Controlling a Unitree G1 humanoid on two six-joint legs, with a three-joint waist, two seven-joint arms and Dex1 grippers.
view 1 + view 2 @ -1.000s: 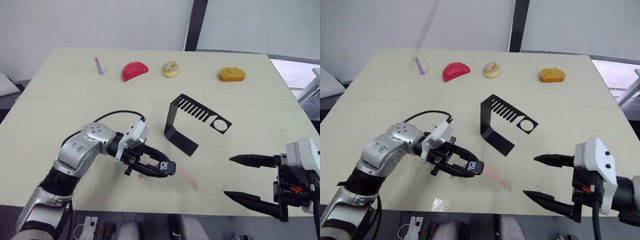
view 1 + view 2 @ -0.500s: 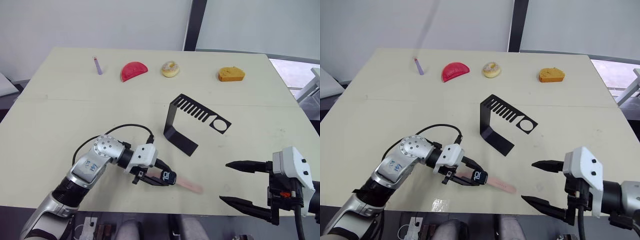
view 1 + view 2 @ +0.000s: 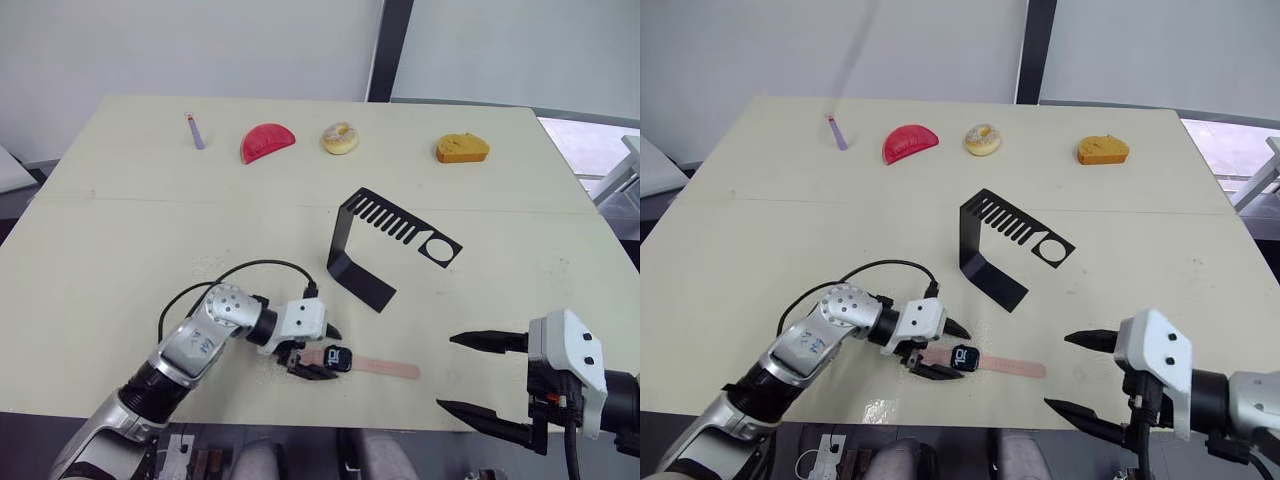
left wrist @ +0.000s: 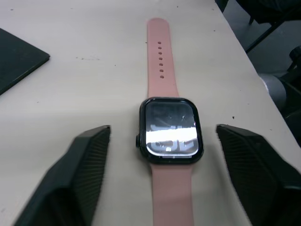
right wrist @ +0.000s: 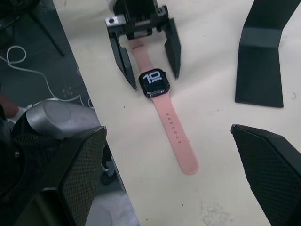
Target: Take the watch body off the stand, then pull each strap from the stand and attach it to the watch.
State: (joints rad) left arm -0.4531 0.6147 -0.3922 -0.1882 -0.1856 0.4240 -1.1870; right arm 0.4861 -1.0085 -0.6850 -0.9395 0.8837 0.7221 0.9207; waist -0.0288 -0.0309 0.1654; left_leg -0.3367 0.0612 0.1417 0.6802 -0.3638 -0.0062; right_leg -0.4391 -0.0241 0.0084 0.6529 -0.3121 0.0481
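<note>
The watch body (image 3: 341, 358) lies flat on the table near its front edge, screen up. A pink strap (image 4: 161, 61) with small holes runs from its right side, and a second pink strap (image 4: 171, 197) runs back between my left fingers. My left gripper (image 3: 325, 352) is open, one black finger (image 4: 89, 165) on each side of the watch, clear of it. The black stand (image 3: 365, 282) stands behind, its slotted top arm bare. My right gripper (image 3: 450, 372) is open at the front right, holding nothing, to the right of the strap's tip.
Along the far edge lie a purple stick (image 3: 196, 131), a red slice (image 3: 267, 141), a doughnut (image 3: 341, 137) and an orange wedge (image 3: 462, 149). The table's front edge (image 3: 400, 425) runs just below the watch. A black cable (image 3: 250, 268) loops over my left wrist.
My left gripper carried the watch down and to the right, laid it on the table and opened. The right gripper drifted slightly toward the near edge.
</note>
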